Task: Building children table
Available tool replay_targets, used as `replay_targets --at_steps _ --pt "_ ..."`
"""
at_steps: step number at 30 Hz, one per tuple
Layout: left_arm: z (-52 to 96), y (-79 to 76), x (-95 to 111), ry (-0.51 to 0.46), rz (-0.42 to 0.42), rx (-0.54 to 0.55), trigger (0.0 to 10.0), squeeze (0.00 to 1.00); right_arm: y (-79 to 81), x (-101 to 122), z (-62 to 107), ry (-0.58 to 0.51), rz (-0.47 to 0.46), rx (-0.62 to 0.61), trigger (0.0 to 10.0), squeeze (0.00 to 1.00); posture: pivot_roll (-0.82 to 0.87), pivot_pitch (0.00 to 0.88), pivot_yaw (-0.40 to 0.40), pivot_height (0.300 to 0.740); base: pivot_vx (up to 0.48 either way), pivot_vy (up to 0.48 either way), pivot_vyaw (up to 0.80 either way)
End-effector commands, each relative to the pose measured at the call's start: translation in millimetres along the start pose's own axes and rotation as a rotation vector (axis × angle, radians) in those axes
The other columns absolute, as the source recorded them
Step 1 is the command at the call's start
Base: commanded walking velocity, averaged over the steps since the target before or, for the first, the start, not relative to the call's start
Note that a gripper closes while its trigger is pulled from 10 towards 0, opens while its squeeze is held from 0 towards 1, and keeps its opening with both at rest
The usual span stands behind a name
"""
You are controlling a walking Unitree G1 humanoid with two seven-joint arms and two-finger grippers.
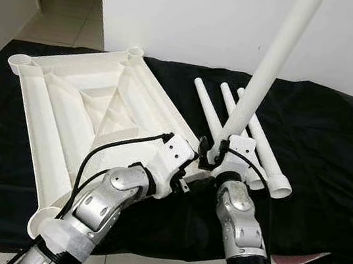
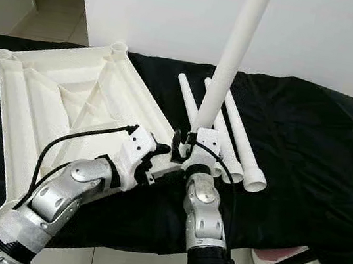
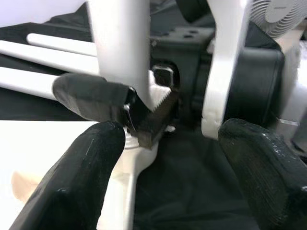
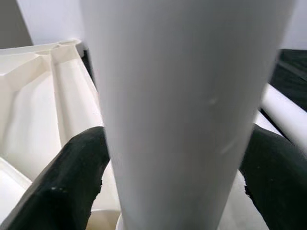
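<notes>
Your right gripper [image 1: 216, 152] pinches the long white plastic table leg [image 1: 264, 75] near-upright to seat it in the upturned white ribbed tabletop [image 1: 76, 114] corner socket at 6 o'clock, left gripper [image 3: 163, 158] spread beside it, three spare white legs [image 1: 260, 148] lying at 3 o'clock.

Bright, even daylight, soft shadows; head views sharp; wrist views blur on the close fingers [image 3: 81, 177].

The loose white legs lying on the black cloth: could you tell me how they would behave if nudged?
The loose legs are smooth round tubes lying flat, so they would probably roll sideways. They look hollow at the open end, so likely light and rigid. The black cloth may damp rolling somewhat.
</notes>
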State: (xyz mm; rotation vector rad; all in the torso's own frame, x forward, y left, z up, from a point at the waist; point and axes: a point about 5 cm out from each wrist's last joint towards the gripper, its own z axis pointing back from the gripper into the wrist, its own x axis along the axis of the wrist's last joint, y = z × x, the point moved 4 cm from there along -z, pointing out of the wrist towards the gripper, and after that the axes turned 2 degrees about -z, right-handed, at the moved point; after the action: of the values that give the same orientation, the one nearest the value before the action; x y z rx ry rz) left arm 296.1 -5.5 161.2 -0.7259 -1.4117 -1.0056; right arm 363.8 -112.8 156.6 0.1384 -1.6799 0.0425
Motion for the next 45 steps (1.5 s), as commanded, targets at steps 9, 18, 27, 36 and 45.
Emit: replay_targets --at_steps 9,18,27,36,45 --pt "-1.0 -5.7 -2 0.009 -0.008 -0.011 10.0 0.0 -3.2 -3 2.2 0.033 0.062 0.265 10.0 0.0 0.03 0.009 -0.047 0.74 0.0 0.0 0.0" --pt "-1.6 -3.7 -4 0.013 -0.017 0.005 10.0 0.0 -3.8 -9 -1.4 0.023 0.156 0.462 10.0 0.0 0.03 0.017 -0.043 0.74 0.0 0.0 0.0" --pt "-2.0 -2.3 -2 0.015 -0.024 0.007 10.0 0.0 -9.0 -17 -11.7 0.071 0.193 0.519 10.0 0.0 0.04 0.02 -0.039 0.74 0.0 0.0 0.0" --pt "-1.6 -2.8 -1 0.014 -0.025 0.01 10.0 0.0 -21.1 -29 -14.6 0.126 0.223 0.549 0.0 0.0 0.05 0.026 -0.042 0.74 0.0 0.0 0.0" --pt "-1.5 -3.9 -2 0.013 -0.023 0.008 10.0 0.0 -22.8 -32 -11.7 0.13 0.208 0.553 0.0 0.0 0.04 0.027 -0.042 0.74 0.0 0.0 0.0"
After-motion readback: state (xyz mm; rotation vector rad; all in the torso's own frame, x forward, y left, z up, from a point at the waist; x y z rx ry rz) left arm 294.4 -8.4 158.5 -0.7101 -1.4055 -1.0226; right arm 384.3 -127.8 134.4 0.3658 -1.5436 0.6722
